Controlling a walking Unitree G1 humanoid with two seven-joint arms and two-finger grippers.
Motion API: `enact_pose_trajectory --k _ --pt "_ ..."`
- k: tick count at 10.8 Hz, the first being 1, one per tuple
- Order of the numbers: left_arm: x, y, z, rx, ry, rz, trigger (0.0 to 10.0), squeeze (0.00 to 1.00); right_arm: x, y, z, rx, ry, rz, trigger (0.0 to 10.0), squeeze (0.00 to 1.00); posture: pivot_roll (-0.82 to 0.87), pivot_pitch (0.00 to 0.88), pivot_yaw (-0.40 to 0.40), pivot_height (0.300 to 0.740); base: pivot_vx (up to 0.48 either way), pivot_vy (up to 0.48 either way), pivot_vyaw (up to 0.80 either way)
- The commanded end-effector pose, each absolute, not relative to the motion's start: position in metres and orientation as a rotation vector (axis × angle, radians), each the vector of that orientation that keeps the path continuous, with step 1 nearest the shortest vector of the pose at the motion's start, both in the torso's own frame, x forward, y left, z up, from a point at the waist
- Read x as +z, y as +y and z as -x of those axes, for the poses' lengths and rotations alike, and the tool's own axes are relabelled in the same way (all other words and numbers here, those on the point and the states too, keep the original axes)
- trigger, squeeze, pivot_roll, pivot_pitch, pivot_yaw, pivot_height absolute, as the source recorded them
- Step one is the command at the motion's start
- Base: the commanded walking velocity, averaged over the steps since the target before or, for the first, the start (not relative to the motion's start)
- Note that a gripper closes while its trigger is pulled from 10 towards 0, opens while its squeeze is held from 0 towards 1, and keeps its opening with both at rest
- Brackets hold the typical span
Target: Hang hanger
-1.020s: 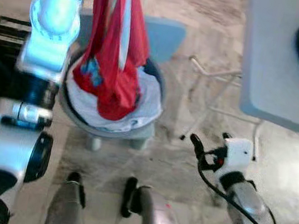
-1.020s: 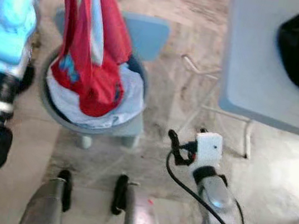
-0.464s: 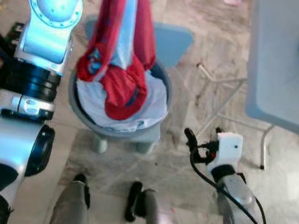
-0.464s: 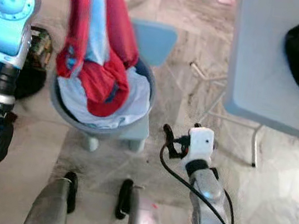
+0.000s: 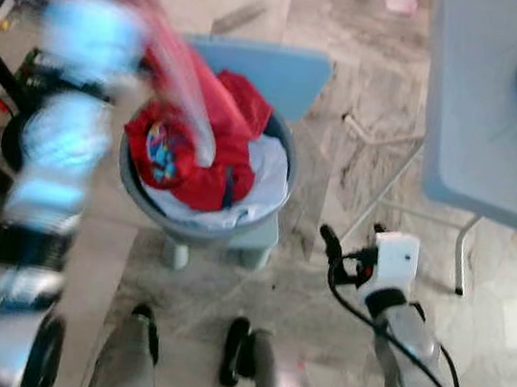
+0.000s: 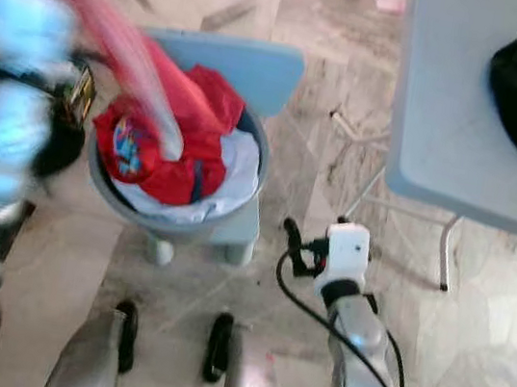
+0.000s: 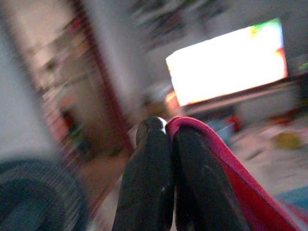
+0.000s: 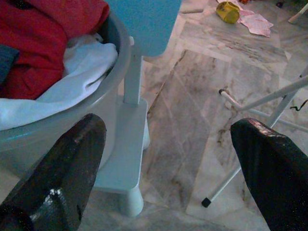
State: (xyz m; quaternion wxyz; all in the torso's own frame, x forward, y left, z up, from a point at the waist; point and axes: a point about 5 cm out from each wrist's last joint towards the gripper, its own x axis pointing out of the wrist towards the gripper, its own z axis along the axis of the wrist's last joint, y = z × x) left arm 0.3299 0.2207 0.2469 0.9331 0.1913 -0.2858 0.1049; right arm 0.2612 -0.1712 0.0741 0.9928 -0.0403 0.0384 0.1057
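Left tool (image 7: 166, 144) is pinching the red garment (image 5: 210, 138) by its edge, fingers closed tight on the fabric. The arm is blurring hard, swinging out to the robot's left. Half a second back the garment was hanging tall and straight over the grey basin (image 5: 141, 197); now it is trailing low, bulk slumping onto the white laundry (image 5: 263, 177) below the tool. No hanger is identifiable, so the hanging step is probably still pending. Right tool (image 8: 168, 159) is idling wide open, beside the basin and blue stool (image 8: 126, 159).
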Motion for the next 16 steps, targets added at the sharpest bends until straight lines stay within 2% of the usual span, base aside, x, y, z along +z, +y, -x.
enact_pose_trajectory --k 1,2,3,5,7,8,9,11,13,14,16 --pt "0.222 0.241 -0.319 0.324 -0.481 -0.335 0.0 0.0 0.068 -0.176 -0.257 0.203 0.101 0.088 10.0 0.0 0.01 0.234 -0.131 0.74 0.0 0.0 0.0" --pt "0.188 0.266 -0.3 0.463 -0.349 -0.268 0.0 0.0 0.068 -0.177 -0.257 0.203 0.1 0.089 10.0 0.0 0.01 0.237 -0.132 0.74 0.0 0.0 0.0" --pt "0.156 0.279 -0.283 0.545 -0.204 -0.222 0.0 0.0 0.068 -0.178 -0.256 0.204 0.101 0.091 10.0 0.0 0.01 0.24 -0.132 0.74 0.0 0.0 0.0" --pt "0.109 0.279 -0.259 0.528 -0.002 -0.236 0.0 0.0 0.066 -0.176 -0.254 0.21 0.106 0.089 10.0 0.0 0.02 0.241 -0.133 0.74 0.0 0.0 0.0" --pt "0.106 0.282 -0.261 0.516 0.037 -0.26 0.0 0.0 0.066 -0.174 -0.254 0.217 0.106 0.085 10.0 0.0 0.03 0.231 -0.138 0.74 0.0 0.0 0.0" --pt "0.105 0.281 -0.265 0.48 0.068 -0.275 3.8 0.0 0.066 -0.175 -0.255 0.217 0.106 0.086 10.0 0.0 0.04 0.241 -0.138 0.74 0.0 0.0 0.0" --pt "0.102 0.279 -0.27 0.381 0.126 -0.346 10.0 1.0 0.068 -0.175 -0.259 0.211 0.102 0.081 10.0 0.0 0.03 0.25 -0.126 0.74 0.0 0.0 0.0" --pt "0.091 0.286 -0.27 0.211 0.254 -0.616 10.0 1.0 0.066 -0.173 -0.258 0.199 0.101 0.074 10.0 0.0 0.03 0.236 -0.116 0.74 0.0 0.0 0.0" --pt "0.089 0.3 -0.266 0.214 0.299 -0.774 10.0 1.0 0.064 -0.171 -0.257 0.202 0.105 0.071 10.0 0.0 0.03 0.231 -0.111 0.74 0.0 0.0 0.0" --pt "0.091 0.295 -0.263 0.165 0.284 -0.861 10.0 1.0 0.064 -0.17 -0.259 0.201 0.103 0.068 10.0 0.0 0.04 0.231 -0.108 0.74 0.0 0.0 0.0" --pt "0.082 0.282 -0.255 0.106 0.288 -0.886 10.0 1.0 0.063 -0.17 -0.26 0.2 0.103 0.067 10.0 0.0 0.05 0.227 -0.102 0.74 0.0 0.0 0.0"
